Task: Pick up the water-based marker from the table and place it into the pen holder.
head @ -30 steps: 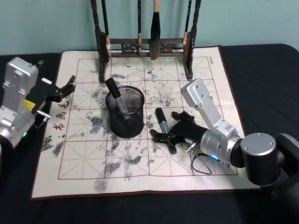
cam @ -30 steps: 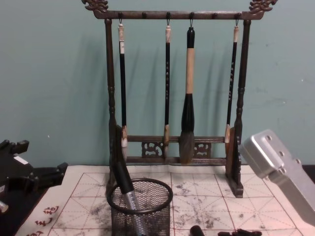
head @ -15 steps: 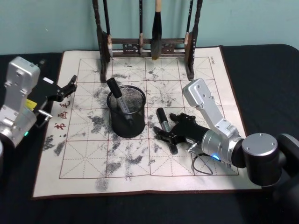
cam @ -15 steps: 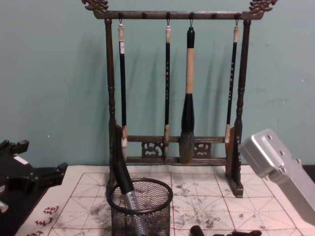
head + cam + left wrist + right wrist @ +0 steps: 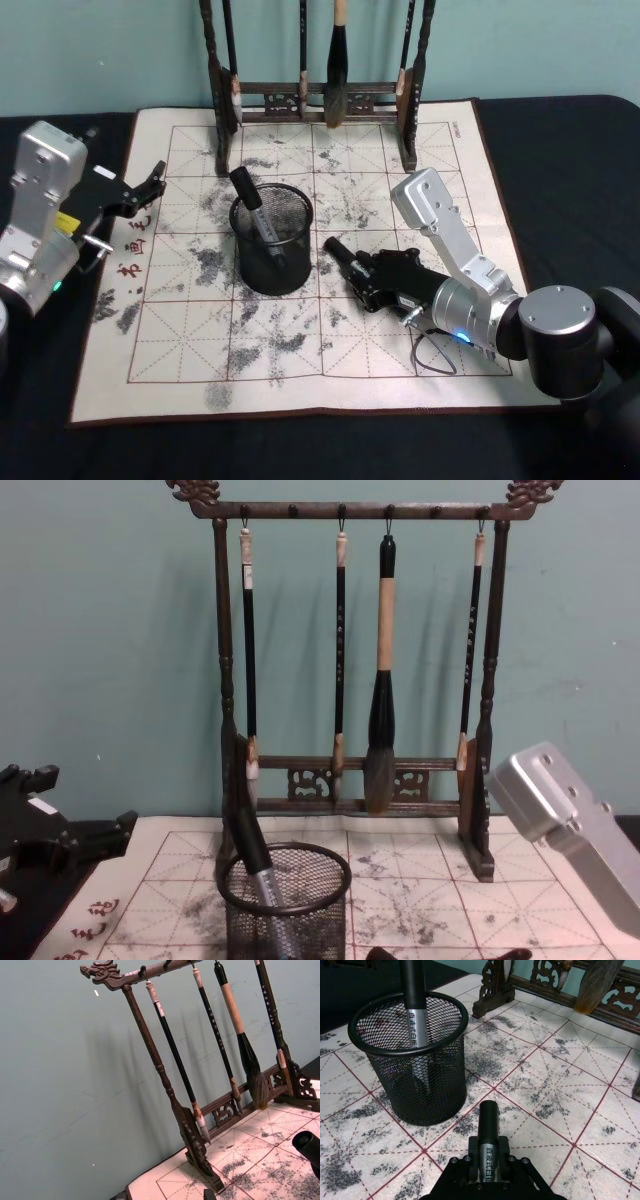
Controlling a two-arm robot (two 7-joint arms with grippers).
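Head view: right pincer (image 5: 366, 280) clamped on the marker (image 5: 342, 257), low over the mat (image 5: 180, 340).
You have the pen holder (image 5: 270, 245) just left of the marker tip; its long axis runs past the rim; left pincer (image 5: 135, 190) idle, far left.

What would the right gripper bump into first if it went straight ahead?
Probably the pen holder. The right gripper, shut on the marker, aims just past its side, so it may only graze it. Farther along that line stands the rack. Depth is unclear.

Plain teal wall (image 5: 120, 630), black table (image 5: 560, 150)
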